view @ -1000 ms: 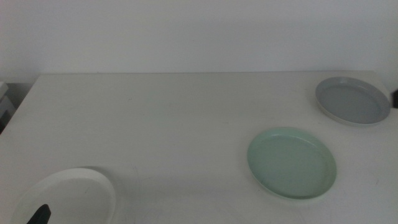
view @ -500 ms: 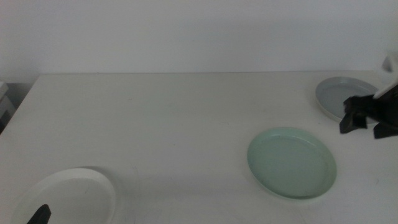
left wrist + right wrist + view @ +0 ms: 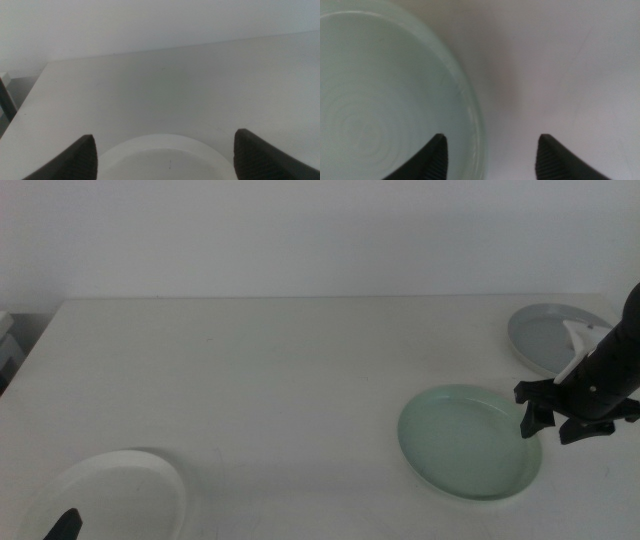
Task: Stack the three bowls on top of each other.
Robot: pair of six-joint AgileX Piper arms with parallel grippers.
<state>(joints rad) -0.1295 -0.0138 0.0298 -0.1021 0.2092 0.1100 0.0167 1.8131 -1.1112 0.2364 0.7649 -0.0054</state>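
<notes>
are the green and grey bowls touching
Apart. The middle view shows a strip of bare table between the green bowl and the grey bowl.

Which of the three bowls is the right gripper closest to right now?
The mint green bowl: the right gripper hangs open at its right rim. The grey-blue bowl sits farther back, and the white bowl is at the table's opposite, near-left corner.

A broad stretch of bare table [image 3: 280,380] is left open between the white bowl [image 3: 110,495] and mint green bowl [image 3: 468,442], whose right rim is straddled by the spread-jawed right gripper [image 3: 548,420].
</notes>
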